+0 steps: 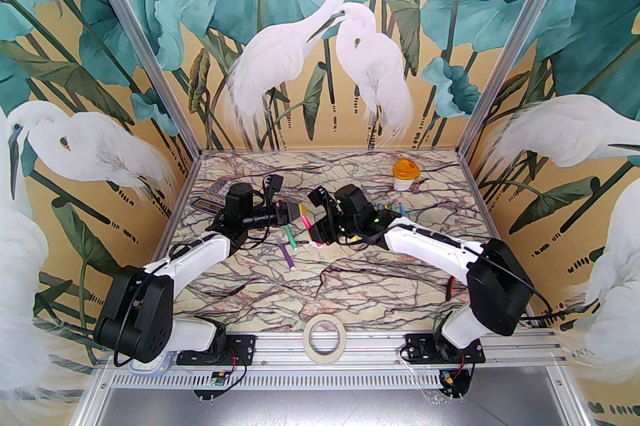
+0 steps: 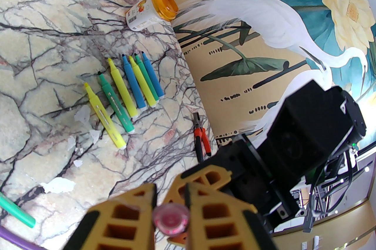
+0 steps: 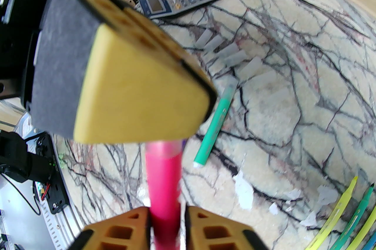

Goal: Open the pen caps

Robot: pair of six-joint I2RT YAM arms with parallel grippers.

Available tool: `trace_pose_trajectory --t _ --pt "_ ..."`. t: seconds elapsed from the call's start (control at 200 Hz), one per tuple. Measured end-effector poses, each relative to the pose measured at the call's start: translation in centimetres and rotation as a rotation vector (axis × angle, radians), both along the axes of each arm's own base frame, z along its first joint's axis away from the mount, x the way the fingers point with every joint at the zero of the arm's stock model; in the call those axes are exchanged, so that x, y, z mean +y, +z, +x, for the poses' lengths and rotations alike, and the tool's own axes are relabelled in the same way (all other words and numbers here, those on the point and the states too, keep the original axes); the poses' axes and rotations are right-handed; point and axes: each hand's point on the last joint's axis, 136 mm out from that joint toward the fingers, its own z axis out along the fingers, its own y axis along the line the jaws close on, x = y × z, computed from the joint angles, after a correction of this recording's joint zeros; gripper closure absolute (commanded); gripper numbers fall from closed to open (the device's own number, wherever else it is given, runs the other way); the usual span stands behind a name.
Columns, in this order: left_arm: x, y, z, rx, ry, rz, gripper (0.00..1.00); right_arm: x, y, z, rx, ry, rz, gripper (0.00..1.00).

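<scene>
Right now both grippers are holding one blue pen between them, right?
No, the pen is pink, not blue; the right wrist view shows it. The left gripper and the right gripper do both hold it between them.

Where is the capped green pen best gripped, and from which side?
I'd grip the green pen at mid-body, from straight above, closing across its width: it lies flat, and that leaves its clear cap free to pull off.
</scene>
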Motion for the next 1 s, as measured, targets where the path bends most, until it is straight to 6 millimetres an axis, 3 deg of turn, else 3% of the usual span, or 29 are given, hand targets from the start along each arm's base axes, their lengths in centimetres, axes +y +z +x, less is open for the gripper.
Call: trace_pose_trajectory --t 0.295,0.615,0.85,1.0 --pt "-0.1 0.1 -0.1 0.001 -0.005 -0.004 0.95 0.6 -0.2 0.5 -0.010 0.007 0.018 0.76" --pt "0.1 -0.1 0.0 0.013 0.005 0.005 1.00 0.8 -0.4 0.2 -0.005 0.020 0.025 0.99" --pt "-0.6 -0.7 -0.8 0.061 -0.006 0.025 1.00 -0.3 -1.0 -1.0 -0.032 0.028 0.041 1.00" --pt "-1.0 -0.3 -1.0 0.091 -0.018 0.017 1.00 -1.0 -0.4 -1.4 -0.078 0.026 0.073 1.00"
